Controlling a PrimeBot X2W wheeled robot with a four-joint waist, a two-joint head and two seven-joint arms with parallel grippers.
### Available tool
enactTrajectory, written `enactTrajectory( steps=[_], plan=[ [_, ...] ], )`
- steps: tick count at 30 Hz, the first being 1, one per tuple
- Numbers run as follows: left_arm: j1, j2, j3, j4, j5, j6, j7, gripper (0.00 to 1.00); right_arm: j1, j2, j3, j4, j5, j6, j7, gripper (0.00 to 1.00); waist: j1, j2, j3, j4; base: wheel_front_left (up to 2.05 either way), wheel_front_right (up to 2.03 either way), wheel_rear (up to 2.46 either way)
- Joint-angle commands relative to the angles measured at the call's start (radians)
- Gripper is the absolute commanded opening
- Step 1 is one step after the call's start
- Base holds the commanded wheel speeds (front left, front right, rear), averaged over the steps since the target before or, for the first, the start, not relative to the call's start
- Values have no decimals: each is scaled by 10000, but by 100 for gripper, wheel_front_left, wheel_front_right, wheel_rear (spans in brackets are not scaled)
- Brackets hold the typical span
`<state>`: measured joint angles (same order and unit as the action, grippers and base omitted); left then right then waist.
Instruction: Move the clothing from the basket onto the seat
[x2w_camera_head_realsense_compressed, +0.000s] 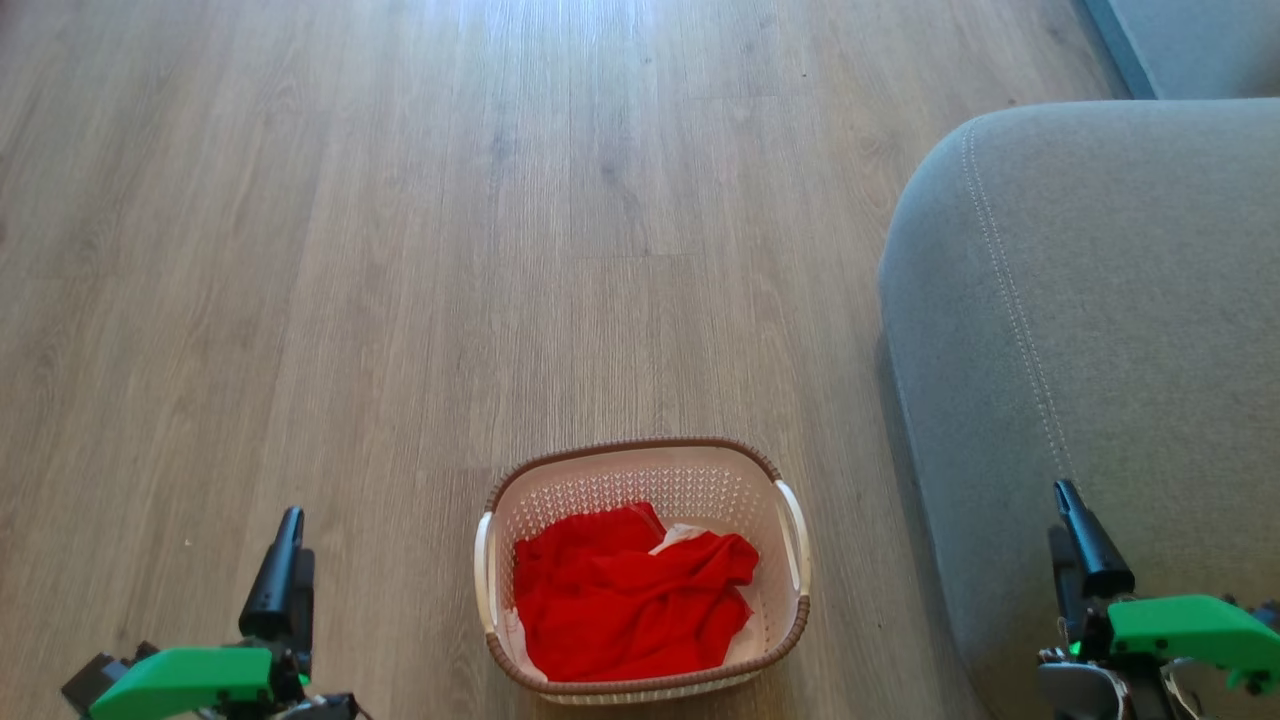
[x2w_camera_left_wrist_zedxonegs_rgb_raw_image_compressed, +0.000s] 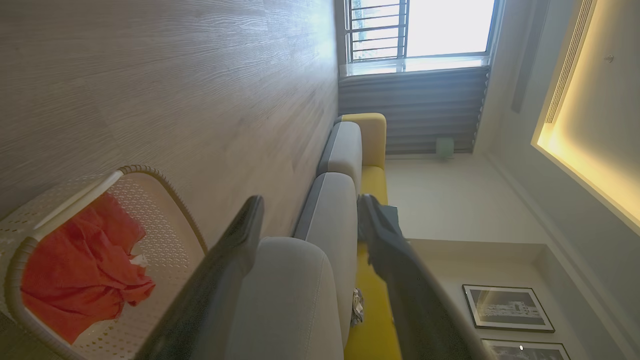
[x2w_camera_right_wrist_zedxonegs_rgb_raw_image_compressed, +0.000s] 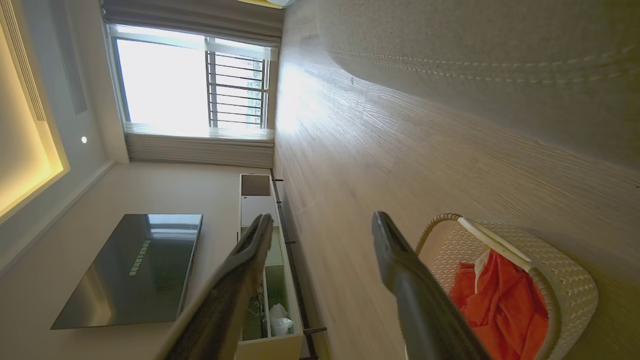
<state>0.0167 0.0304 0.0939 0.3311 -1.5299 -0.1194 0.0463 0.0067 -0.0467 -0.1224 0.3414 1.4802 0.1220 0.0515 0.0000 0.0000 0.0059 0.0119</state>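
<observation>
Head view: the basket (x2w_camera_head_realsense_compressed: 640, 445) stands on the wood floor (x2w_camera_head_realsense_compressed: 400, 250) at bottom centre, its near rim close to the frame's bottom edge. The clothing (x2w_camera_head_realsense_compressed: 620, 610) lies in a red heap inside it, below the rim, with a white scrap at the heap's upper right. The seat (x2w_camera_head_realsense_compressed: 1100, 300) takes the right side of the frame, its rounded edge and stitch line running downward. A narrow strip of bare floor parts that edge from the basket's right handle. The floor lies open across the left and the top. My left jaws sit at lower left, a dark finger (x2w_camera_head_realsense_compressed: 280, 575) pointing up, well apart from the basket. My right jaws sit at lower right, a finger (x2w_camera_head_realsense_compressed: 1090, 545) showing in front of the seat.

Left wrist view: my 2 fingers (x2w_camera_left_wrist_zedxonegs_rgb_raw_image_compressed: 220, 280) stand wide apart with nothing between them. The basket (x2w_camera_left_wrist_zedxonegs_rgb_raw_image_compressed: 150, 175) is at lower left with the clothing (x2w_camera_left_wrist_zedxonegs_rgb_raw_image_compressed: 75, 280) inside. The grey seat (x2w_camera_left_wrist_zedxonegs_rgb_raw_image_compressed: 285, 300) lies between my fingers at bottom centre, with a yellow backrest (x2w_camera_left_wrist_zedxonegs_rgb_raw_image_compressed: 375, 185) beyond it. Open floor fills the upper left, up to a window (x2w_camera_left_wrist_zedxonegs_rgb_raw_image_compressed: 440, 25).

Right wrist view: these 2 fingers (x2w_camera_right_wrist_zedxonegs_rgb_raw_image_compressed: 405, 280) are also spread wide and empty. The basket (x2w_camera_right_wrist_zedxonegs_rgb_raw_image_compressed: 565, 280) is at lower right, red clothing (x2w_camera_right_wrist_zedxonegs_rgb_raw_image_compressed: 500, 305) showing over its rim. The seat's stitched edge (x2w_camera_right_wrist_zedxonegs_rgb_raw_image_compressed: 475, 40) crosses the upper right. Bare floor runs between them, and a television (x2w_camera_right_wrist_zedxonegs_rgb_raw_image_compressed: 135, 270) hangs at lower left.
</observation>
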Motion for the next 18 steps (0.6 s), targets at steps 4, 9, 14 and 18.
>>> enactTrajectory(
  steps=[4, 9, 14, 18],
  plan=[
    [-561, 64, 229, -537, 366, -25, -169, 100, -597, -36, 38, -559, -677, 19, -175, 100, 0, 0, -8, 35, 0, 0, 0],
    [-661, 72, 475, -881, 1016, -30, -345, 100, -733, -36, -70, -943, -1397, 23, -354, 100, 0, 0, -16, 85, 0, 0, 0],
    [-718, 78, 533, -1240, 1473, -35, -491, 100, -845, -36, 48, -1388, -2405, 27, -502, 100, 0, 0, -14, 128, 0, 0, 0],
    [-771, 83, 627, -1469, 1774, -15, -579, 100, -899, -36, 193, -1712, -3065, 29, -592, 100, 0, 0, -3, 161, 0, 0, 0]
  ],
)
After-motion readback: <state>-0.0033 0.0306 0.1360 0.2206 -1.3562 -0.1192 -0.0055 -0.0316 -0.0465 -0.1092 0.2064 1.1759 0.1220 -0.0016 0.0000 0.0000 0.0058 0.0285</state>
